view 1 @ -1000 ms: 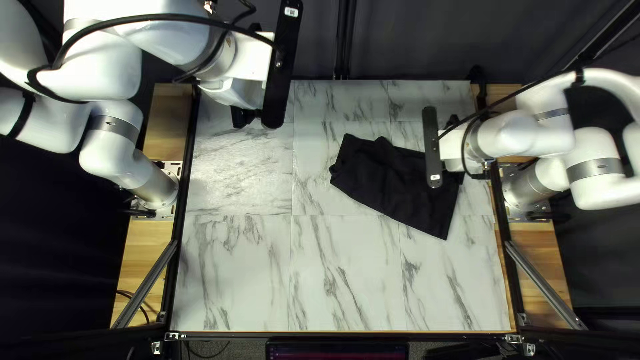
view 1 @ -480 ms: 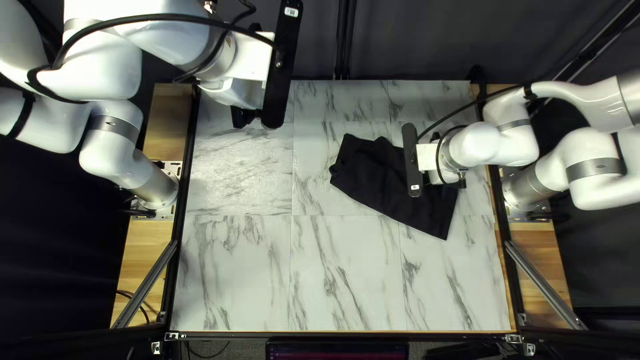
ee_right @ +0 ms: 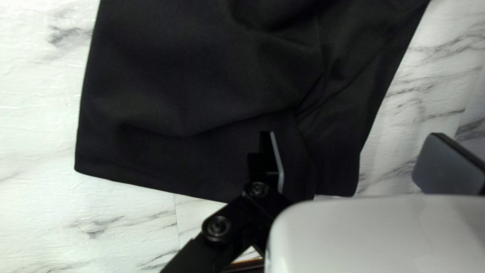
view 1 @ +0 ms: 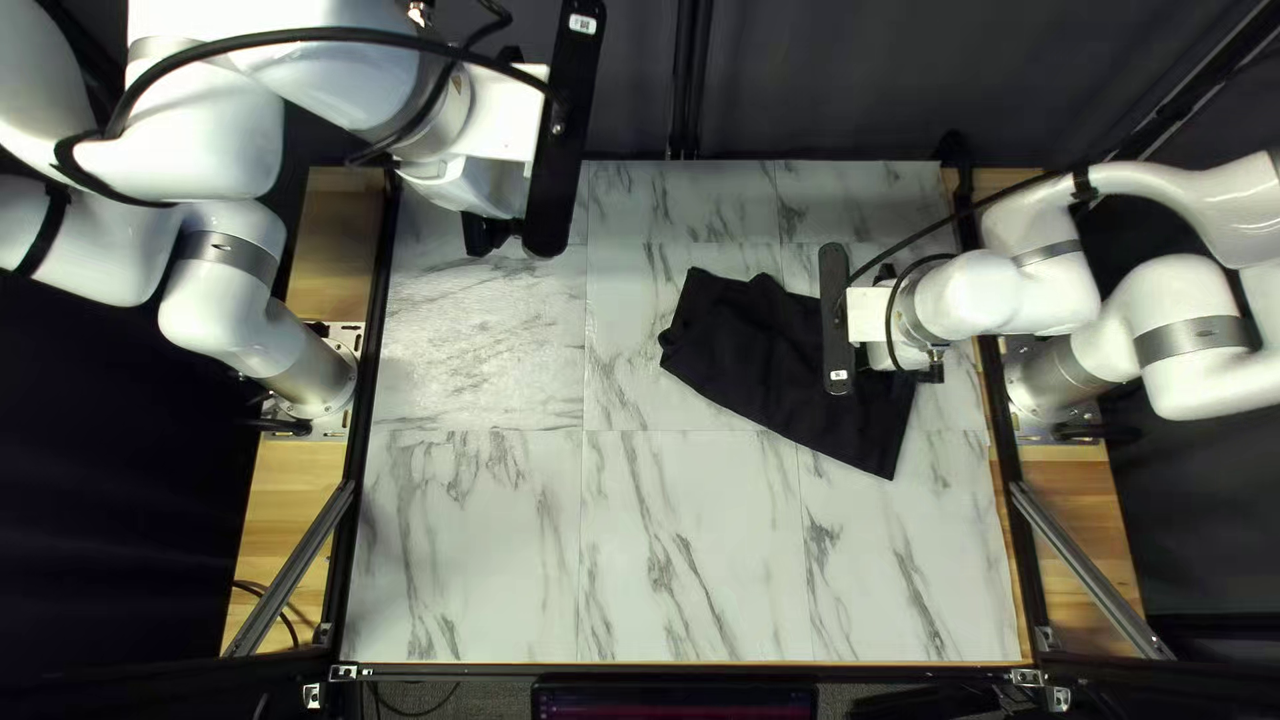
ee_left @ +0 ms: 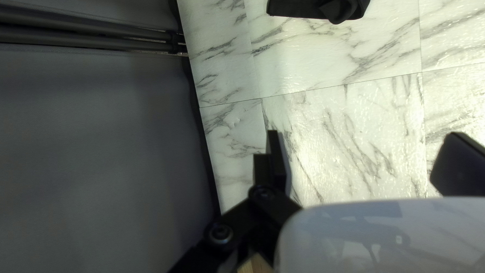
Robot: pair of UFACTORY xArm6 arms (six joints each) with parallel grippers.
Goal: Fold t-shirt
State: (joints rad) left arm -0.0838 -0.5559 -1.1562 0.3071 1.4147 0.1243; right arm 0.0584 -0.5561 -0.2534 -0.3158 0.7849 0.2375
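On the right half of the table [view 1: 694,560], shirt [view 1: 767,354]: lying dark and slanted under the right gripper [ee_right: 351,135], one end narrower than the other.
Shape: a compact wedge with no sleeve spread out, so I judge some folding is done; how many layers lie there I cannot tell.
Wide end: its hem [ee_right: 146,174] runs fairly straight, towards the table's right edge.
Narrow end: lumpy, nearer the table's middle, and in need of tidying.
Creases [ee_right: 298,108]: several meet ahead of the right gripper, beside a soft ridge; the cloth is not flat there.
Right gripper: fingers wide apart and holding nothing, one over the shirt, the other out past its edge.
Left gripper [ee_left: 365,139]: fingers parted and empty, well apart from the shirt, by the table's far left corner.
Progress: perhaps midway, as a guess; no neat rectangle shows.
Left to do: probably bring one end over the other, then square and smooth the bundle.
Next: the right gripper would need cloth between both fingers before folding.
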